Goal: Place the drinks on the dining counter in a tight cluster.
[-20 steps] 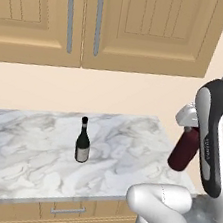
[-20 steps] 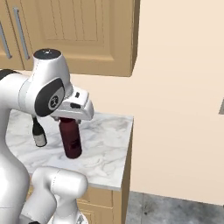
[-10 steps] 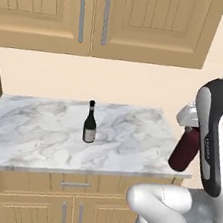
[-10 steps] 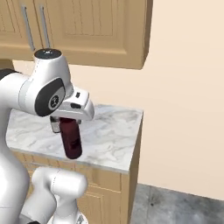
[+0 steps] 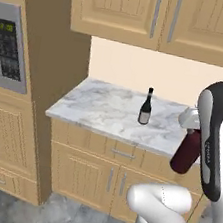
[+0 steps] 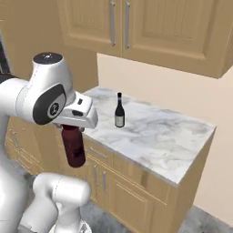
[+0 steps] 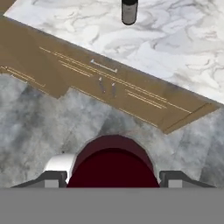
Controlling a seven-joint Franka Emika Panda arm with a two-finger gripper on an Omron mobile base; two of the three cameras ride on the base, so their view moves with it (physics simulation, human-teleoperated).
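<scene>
Drinks are sitting apart as I'm watching: on the left, the wine bottle (image 5: 146,107) is standing on the short marble counter (image 5: 108,113); to the right, my gripper (image 5: 191,126) is clamping the maroon bottle (image 5: 186,151) over the floor. If the base jolts, I'm risking a drop.

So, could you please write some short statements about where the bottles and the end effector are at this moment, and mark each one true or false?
1. The end effector holds the maroon bottle. True.
2. The maroon bottle hangs above the floor, off the marble counter. True.
3. The wine bottle lies on its side. False: it stands upright on the counter.
4. The wine bottle touches the maroon bottle. False: they are well apart.
5. The cabinet doors above the counter are open. False: they are shut.
</scene>
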